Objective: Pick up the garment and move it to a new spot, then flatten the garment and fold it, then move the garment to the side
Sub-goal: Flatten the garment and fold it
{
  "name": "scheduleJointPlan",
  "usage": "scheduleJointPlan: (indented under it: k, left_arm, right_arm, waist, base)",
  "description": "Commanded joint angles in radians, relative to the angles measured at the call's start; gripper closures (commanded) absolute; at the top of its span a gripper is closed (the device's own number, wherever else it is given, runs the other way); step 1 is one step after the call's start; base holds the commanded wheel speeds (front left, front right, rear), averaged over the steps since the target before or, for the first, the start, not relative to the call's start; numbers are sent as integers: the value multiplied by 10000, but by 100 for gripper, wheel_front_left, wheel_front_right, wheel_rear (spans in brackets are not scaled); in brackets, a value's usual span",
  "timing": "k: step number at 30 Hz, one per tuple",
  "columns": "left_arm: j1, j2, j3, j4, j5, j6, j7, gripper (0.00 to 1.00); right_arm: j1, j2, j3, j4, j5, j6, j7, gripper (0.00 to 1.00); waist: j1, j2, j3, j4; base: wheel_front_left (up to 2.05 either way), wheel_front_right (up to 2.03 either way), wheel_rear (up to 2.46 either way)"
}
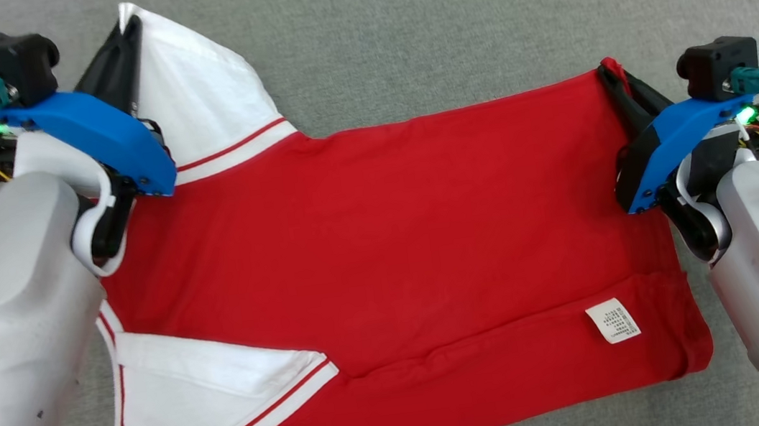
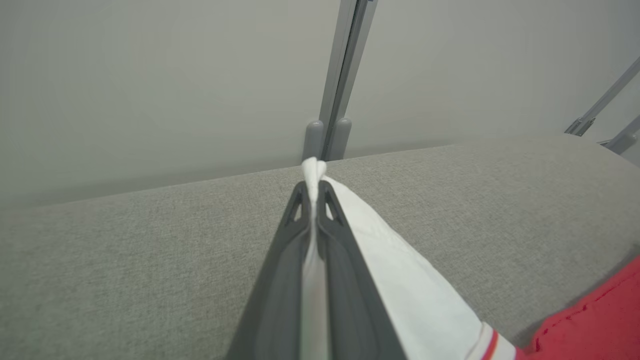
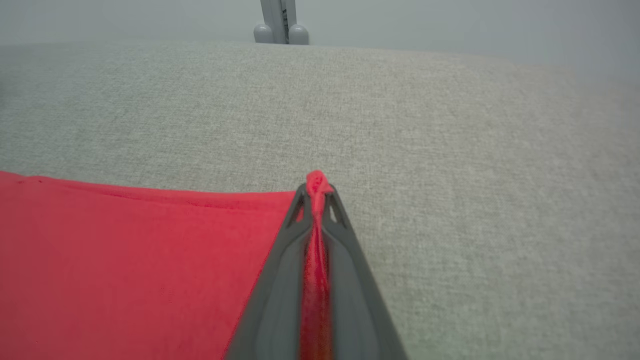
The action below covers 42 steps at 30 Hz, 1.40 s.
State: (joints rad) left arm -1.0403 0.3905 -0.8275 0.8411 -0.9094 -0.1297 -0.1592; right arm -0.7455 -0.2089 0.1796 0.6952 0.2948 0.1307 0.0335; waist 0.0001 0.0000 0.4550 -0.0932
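Note:
The garment is a red shirt with white, red-striped sleeves, spread across the grey fabric surface. My left gripper is shut on the tip of the far white sleeve; the left wrist view shows white cloth pinched between the dark fingers. My right gripper is shut on the far red hem corner at the right; red cloth sticks out between its fingers. The near white sleeve lies flat at the lower left. A white care label shows near the right hem.
Bare grey fabric surface stretches beyond the garment toward its far edge. A grey upright post stands behind that edge against a pale wall. Metal struts show at the far right of the left wrist view.

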Motion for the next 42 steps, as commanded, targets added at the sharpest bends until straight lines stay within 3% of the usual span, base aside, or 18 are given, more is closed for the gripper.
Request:
scheduleJointPlan:
  k: [1,12,29,35,42]
  left_arm:
    - [199,-45,-50,-100,-107,-9,-169,100]
    - [1401,238,-31,-1589,-345,14,-945,100]
    - [5042,1190,815,-5937,-198,1414,-1065,100]
    - [5908,1488,965,-6668,-319,1729,-1068,100]
    - [6695,1433,1013,-6989,-444,1886,-1069,100]
  right_arm:
    - [-31,-93,-43,68,-44,1,-163,100]
    - [696,-222,-84,507,-41,1,-1246,100]
    - [1529,-440,-62,918,124,1,-2404,100]
    - [1783,-529,-64,892,134,1,-2698,100]
    - [2506,-435,-225,557,165,1,-2942,100]
  waist:
    - [-1,0,-97,53]
    - [-1,0,-903,521]
    - [-1,0,-1588,962]
    - [-1,0,-1801,1076]
    - [-1,0,-2164,1121]
  base:
    - [0,0,0]
    - [0,0,0]
    - [0,0,0]
    - [0,0,0]
    - [0,0,0]
